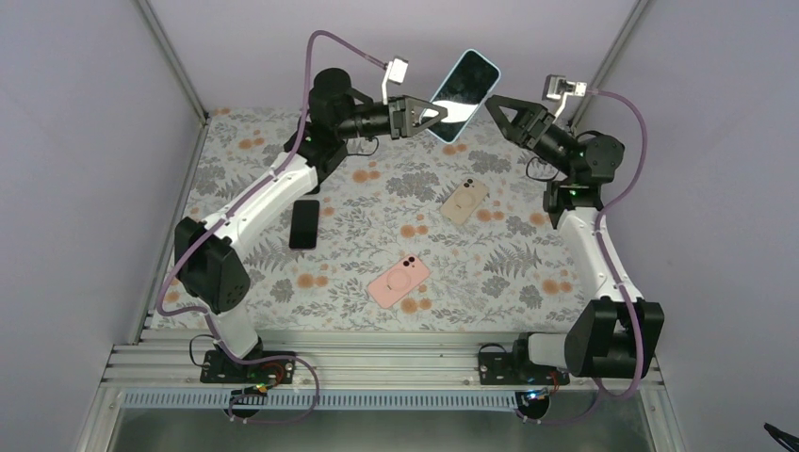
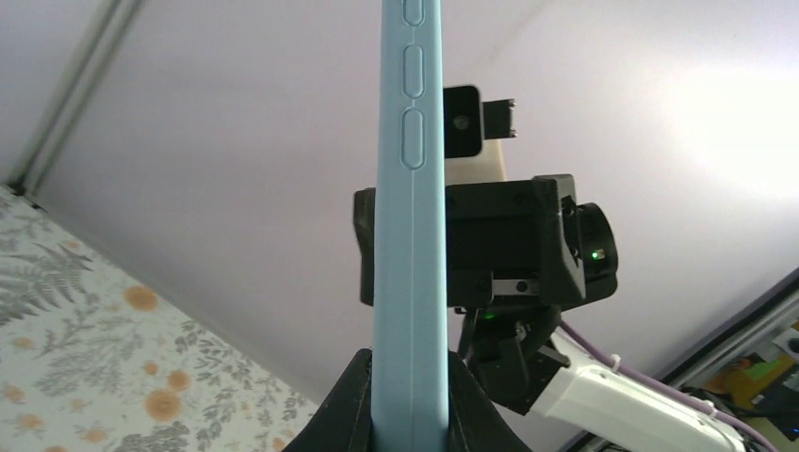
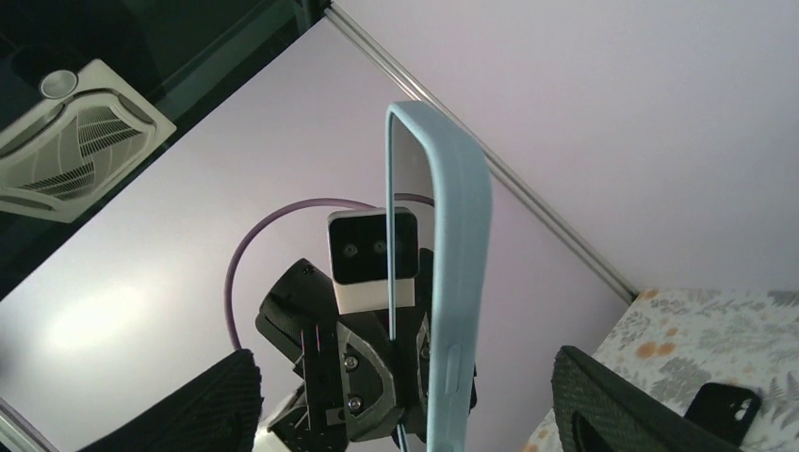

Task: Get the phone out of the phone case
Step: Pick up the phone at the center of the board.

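We show the two-arm stage of the extraction, with the grasp by the second arm not yet made. The left end effector [image 1: 439, 113] is clamped narrow on the lower part of the light-blue phone case [image 2: 412, 235]. It holds the case aloft over the far edge of the floral surface [image 1: 236, 179], and the phone [image 1: 464, 89] is seated in it, screen toward the overhead camera. The right end effector [image 1: 494, 105] faces it from the opposite side. Its jaws stand wide, and its fingers [image 3: 612, 405] flank the case without touching it.

We judge that the next move calls for the right arm to take the free upper end. It should preferably bear on the case rim rather than the screen, so that the rim can be peeled back while the left arm holds firm. Four other handsets or cases lie on the surface below, well apart from this exchange.
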### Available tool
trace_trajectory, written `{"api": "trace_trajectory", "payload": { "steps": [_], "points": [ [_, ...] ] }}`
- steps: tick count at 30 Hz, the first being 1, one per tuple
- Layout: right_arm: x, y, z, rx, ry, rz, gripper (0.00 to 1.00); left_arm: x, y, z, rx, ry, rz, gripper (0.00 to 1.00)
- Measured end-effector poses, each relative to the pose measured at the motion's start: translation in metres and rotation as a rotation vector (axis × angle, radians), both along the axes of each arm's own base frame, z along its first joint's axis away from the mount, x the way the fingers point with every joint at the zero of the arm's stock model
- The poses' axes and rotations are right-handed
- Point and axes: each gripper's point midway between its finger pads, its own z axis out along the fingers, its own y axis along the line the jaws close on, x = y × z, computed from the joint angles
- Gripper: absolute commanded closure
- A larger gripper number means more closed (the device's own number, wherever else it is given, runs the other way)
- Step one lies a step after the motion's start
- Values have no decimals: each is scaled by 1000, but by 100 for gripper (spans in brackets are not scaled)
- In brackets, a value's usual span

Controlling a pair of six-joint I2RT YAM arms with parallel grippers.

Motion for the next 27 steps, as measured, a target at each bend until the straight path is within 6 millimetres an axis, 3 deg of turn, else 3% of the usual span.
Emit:
{"api": "trace_trajectory", "payload": {
  "steps": [7, 14, 27],
  "points": [
    [-1, 15, -4, 28, 41, 43, 49, -13, -9, 5, -30, 13, -43, 98],
    [1, 25, -9, 44, 75, 69, 60, -20, -16, 4, -28, 11, -58, 98],
    [7, 26, -25, 42, 116, 53, 96, -15, -26, -17, 26, 68, -44, 96]
  ]
}}
